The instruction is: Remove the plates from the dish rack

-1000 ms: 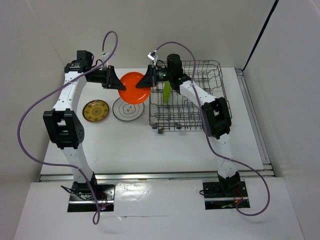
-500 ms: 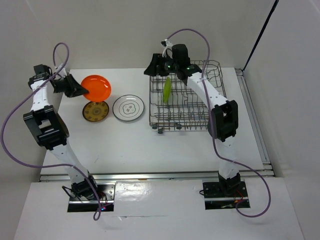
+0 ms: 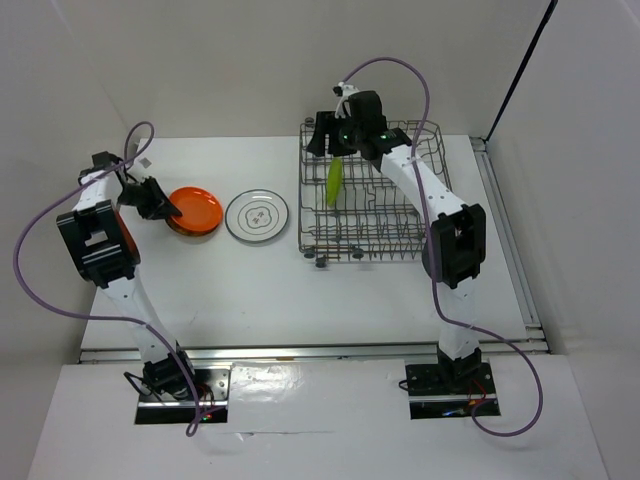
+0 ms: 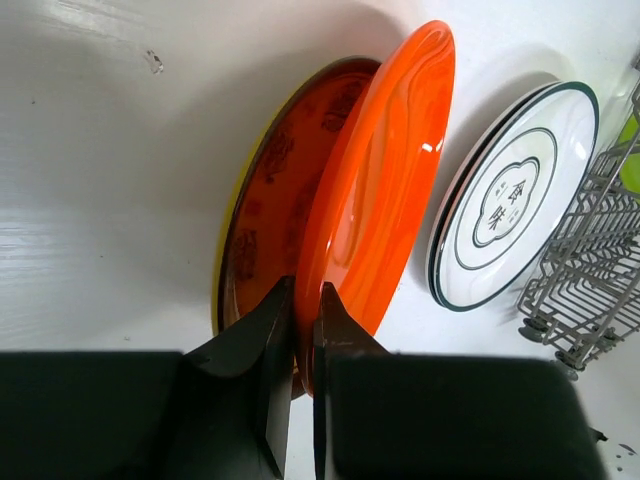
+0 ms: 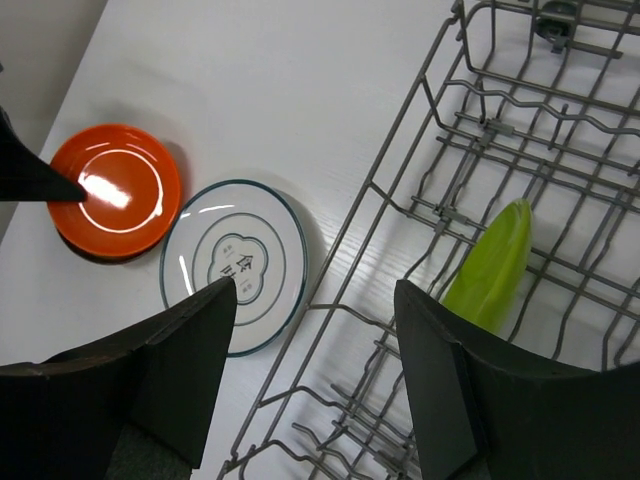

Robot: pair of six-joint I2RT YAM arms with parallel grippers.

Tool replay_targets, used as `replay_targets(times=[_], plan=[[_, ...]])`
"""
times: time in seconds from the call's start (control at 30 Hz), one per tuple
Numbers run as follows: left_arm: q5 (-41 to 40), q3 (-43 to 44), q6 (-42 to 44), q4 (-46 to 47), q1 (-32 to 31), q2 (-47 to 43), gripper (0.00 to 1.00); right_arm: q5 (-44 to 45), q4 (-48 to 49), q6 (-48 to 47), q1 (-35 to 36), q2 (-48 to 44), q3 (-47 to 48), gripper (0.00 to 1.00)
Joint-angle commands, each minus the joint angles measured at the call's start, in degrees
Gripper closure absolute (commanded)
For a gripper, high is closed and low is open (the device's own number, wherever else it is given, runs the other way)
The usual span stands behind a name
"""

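My left gripper [image 3: 166, 206] [image 4: 303, 290] is shut on the near rim of the orange plate [image 3: 197, 209] [image 4: 385, 190]. That plate lies tilted over a patterned yellow-brown plate [image 4: 265, 190] at the table's left. Beside them lies a white plate [image 3: 257, 216] [image 4: 510, 195] [image 5: 235, 265] with a dark rim. The grey wire dish rack [image 3: 370, 235] [image 5: 357, 205] stands at the right, and a lime green plate [image 3: 334, 181] [image 5: 492, 268] stands on edge in it. Above the rack's far left corner my right gripper [image 3: 323, 135] [image 5: 314, 288] hangs open, holding nothing.
White walls close the table at the back and on both sides. Purple cables loop from both wrists. The rack's small wheels [image 3: 321, 262] rest on the table near its front left corner.
The left arm swung left and down, bringing the orange plate onto the patterned plate. The right gripper let go of it, opened, and drew back over the rack.
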Motion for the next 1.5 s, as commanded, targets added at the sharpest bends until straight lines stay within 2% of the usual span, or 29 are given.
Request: replay_targets(times=[0.0, 0.03, 0.13, 0.27, 0.3, 0.47, 0.53, 0.67, 0.77, 0.87, 0.97, 1.2, 1.37, 1.47], plan=[[-3.32, -0.6, 0.17, 0.21, 0.3, -0.97, 0.92, 3.42, -1.03, -1.67, 0.2, -4.93, -0.51, 0.28], [-3.32, -1.2, 0.69, 0.21, 0.3, -0.98, 0.86, 3.42, -1.04, -1.67, 0.2, -4.93, -0.51, 0.28], [-3.93, -1.83, 0.69, 0.21, 0.3, -1.5, 0.85, 3.95, -1.57, -1.67, 0.2, -4.93, 0.19, 0.28], [-5.08, -2.35, 0.69, -1.02, 0.3, -1.5, 0.66, 4.48, -2.09, -2.81, 0.2, -5.46, 0.72, 0.28], [-5.87, -2.35, 1.3, -1.02, 0.3, -2.03, 0.58, 5.09, -2.09, -2.81, 0.2, -5.98, 0.72, 0.28], [-8.24, -2.35, 1.84, -3.05, 0.3, -2.03, 0.48, 6.5, -3.14, -4.48, 0.2, -5.99, 0.72, 0.27], [-8.77, -2.35, 1.84, -3.57, 0.3, -2.03, 0.46, 9.82, -4.02, -4.48, 0.2, -5.99, 1.34, 0.27], [-10.52, -2.35, 1.84, -4.1, 0.3, -2.55, 0.43, 20.52, -11.73, -3.16, 0.2, -3.8, 5.63, 0.25], [-11.15, -0.52, 2.36, -4.89, 0.3, -2.56, 0.4, 23.72, -17.27, -3.16, 0.2, -0.37, 8.45, 0.24], [-12.28, 1.07, 2.98, -7.26, 0.3, -1.94, 0.36, 23.73, -20.19, -2.55, 0.2, 3.23, 10.56, 0.21], [-14.04, 2.57, 4.2, -8.58, 0.3, -1.94, 0.33, 19.96, -20.2, -1.5, 0.2, 5.17, 9.87, 0.2], [-15.72, 3.09, 5.88, -8.06, -1.45, -2.56, 0.3, 19.42, -18.79, -1.49, 1.35, 11.23, 10.21, 0.2], [-16.51, 2.57, 5.88, -8.76, -1.45, -2.56, 0.3, 19.42, -18.09, -1.49, 1.35, 12.29, 10.48, 0.2], [-18.86, 3.26, 6.57, -8.76, -2.06, -3.17, 0.27, 18.01, -18.09, -1.49, 1.96, 13.43, 10.48, 0.23]])
